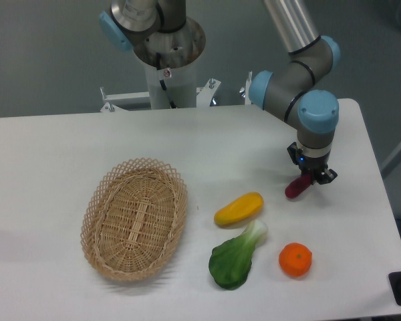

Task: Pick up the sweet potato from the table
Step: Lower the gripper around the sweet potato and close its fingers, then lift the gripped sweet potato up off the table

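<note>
The sweet potato (296, 187) is a small dark purple-red tuber at the right of the white table (47, 167). My gripper (311, 178) points straight down over its upper right end, and its dark fingers sit around that end. The tuber's lower left end sticks out to the left of the fingers. I cannot tell whether the tuber rests on the table or is just off it. The fingers look closed on it.
A yellow-orange oblong fruit (238, 208) lies left of the tuber. A green leafy vegetable (237, 257) and a round orange (295, 259) lie near the front edge. An oval wicker basket (135, 217) stands at the left. The arm's base (167, 53) is at the back.
</note>
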